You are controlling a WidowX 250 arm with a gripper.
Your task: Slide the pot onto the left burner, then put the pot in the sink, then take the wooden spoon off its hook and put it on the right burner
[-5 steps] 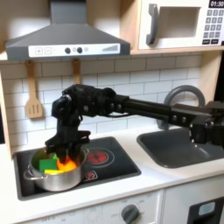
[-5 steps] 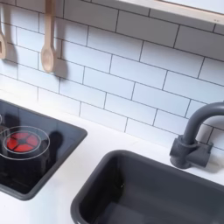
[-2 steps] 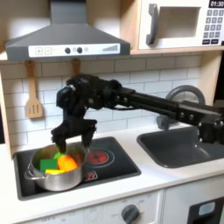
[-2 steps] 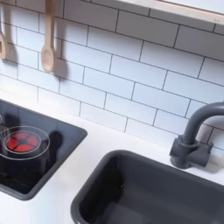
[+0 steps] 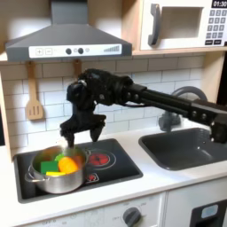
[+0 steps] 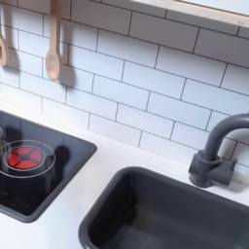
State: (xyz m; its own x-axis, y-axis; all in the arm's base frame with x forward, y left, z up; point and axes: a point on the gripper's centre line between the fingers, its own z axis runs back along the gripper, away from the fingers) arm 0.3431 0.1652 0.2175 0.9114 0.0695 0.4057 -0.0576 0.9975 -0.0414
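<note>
In the first exterior view the tool (image 5: 80, 135) hangs above the pot (image 5: 57, 174), at about 1 o'clock from it, with its two fingers spread and holding nothing. The pot stands on the burner at the first exterior view's left end of the black stove (image 5: 120, 168) and carries green, yellow and orange toy food. The sink (image 5: 186, 146) lies at 3 o'clock from the stove, in the white counter (image 5: 168, 177). In the second exterior view the wooden spoon (image 6: 53, 44) hangs on the tiled wall.
</note>
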